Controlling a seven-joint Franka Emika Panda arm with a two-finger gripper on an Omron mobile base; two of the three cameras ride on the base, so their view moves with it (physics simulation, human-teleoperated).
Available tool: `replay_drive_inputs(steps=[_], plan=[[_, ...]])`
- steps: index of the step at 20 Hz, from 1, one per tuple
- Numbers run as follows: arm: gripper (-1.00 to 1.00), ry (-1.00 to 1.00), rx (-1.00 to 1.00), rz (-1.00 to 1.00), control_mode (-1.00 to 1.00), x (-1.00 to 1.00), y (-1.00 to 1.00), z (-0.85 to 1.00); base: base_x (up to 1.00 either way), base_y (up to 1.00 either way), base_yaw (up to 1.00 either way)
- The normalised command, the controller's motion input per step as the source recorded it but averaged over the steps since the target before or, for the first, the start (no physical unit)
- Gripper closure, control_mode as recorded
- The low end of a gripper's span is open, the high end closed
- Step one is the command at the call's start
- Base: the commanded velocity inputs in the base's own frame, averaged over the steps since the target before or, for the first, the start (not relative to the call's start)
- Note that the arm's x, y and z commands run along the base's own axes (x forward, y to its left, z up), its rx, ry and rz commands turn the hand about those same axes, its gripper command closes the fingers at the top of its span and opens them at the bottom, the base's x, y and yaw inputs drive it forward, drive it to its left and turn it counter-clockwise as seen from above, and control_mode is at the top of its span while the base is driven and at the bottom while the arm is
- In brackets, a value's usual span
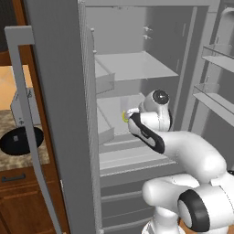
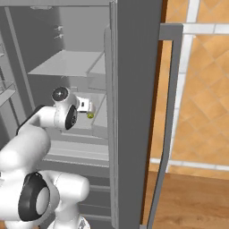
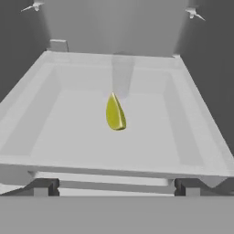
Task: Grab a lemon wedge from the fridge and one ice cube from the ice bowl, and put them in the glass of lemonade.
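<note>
The gripper [image 3: 116, 187] reached into the open fridge [image 1: 68, 114], its fingers spread apart and empty. The lemon wedge [image 3: 115, 113] lay in the fridge's shallow tray [image 3: 192, 137], just ahead of the fingertips.

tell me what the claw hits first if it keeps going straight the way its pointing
Most likely the lemon wedge, which sits dead ahead of the claw on the fridge shelf. Nothing stands between them, though depth is hard to judge.

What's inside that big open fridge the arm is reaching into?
Inside the fridge, a small yellow lemon wedge lies on a bare grey shelf, just ahead of the end effector. The arm covers part of the shelves below.
</note>
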Motion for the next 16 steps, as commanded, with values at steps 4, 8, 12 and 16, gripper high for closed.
replay_drive_inputs(steps=[4, 8, 12, 16], plan=[[-1.00, 0.05, 0.00, 0.03, -1.00, 0.34, 0.01, -0.02, 0.00, 0.00, 0.00], [-1.00, 0.08, 0.00, 0.15, -1.00, 0.26, 0.00, -0.34, 0.00, 0.00, 0.00], [-1.00, 0.07, 0.00, 0.13, -1.00, 0.32, -0.01, -0.20, 0.00, 0.00, 0.00], [-1.00, 0.01, 0.00, 0.05, -1.00, 0.44, 0.00, -0.11, 0.00, 0.00, 0.00]])
